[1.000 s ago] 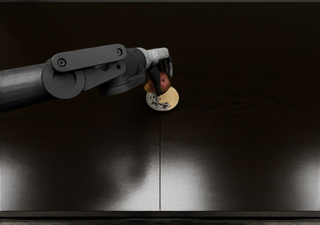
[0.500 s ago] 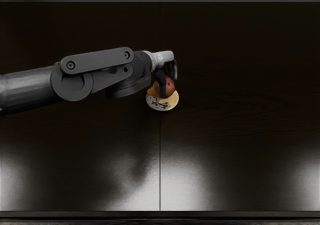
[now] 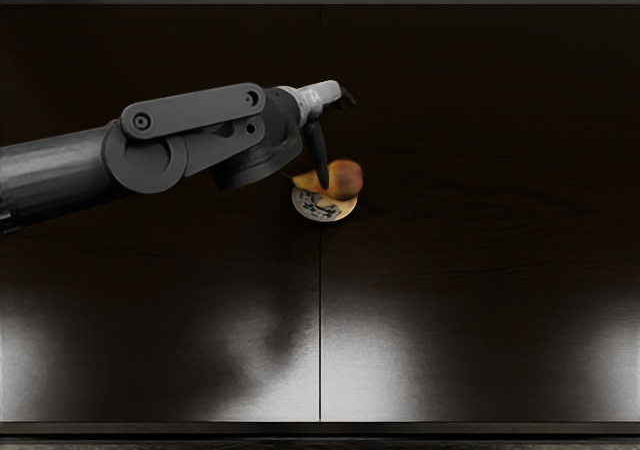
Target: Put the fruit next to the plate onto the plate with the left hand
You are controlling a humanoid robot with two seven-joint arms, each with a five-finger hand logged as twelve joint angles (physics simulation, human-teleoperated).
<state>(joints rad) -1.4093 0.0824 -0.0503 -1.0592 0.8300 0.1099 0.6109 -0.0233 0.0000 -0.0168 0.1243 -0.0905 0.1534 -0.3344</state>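
A red and yellow fruit point(image 3: 341, 177) lies on the small cream plate point(image 3: 322, 209) near the middle of the dark table. My left hand point(image 3: 325, 130) hangs just above and to the left of it, its arm coming in from the left edge. The fingers are spread and hold nothing. One dark finger point(image 3: 319, 160) points down in front of the fruit's left side and hides part of it. The right arm is out of the picture.
The dark wooden table point(image 3: 480, 300) stretches all around the plate, with a seam running down its middle and bright glare along the near edge. No other objects show.
The left hand has opened and lifted slightly. The fruit it held has dropped out of the fingers and now rests on the plate, shifted a little to the right.
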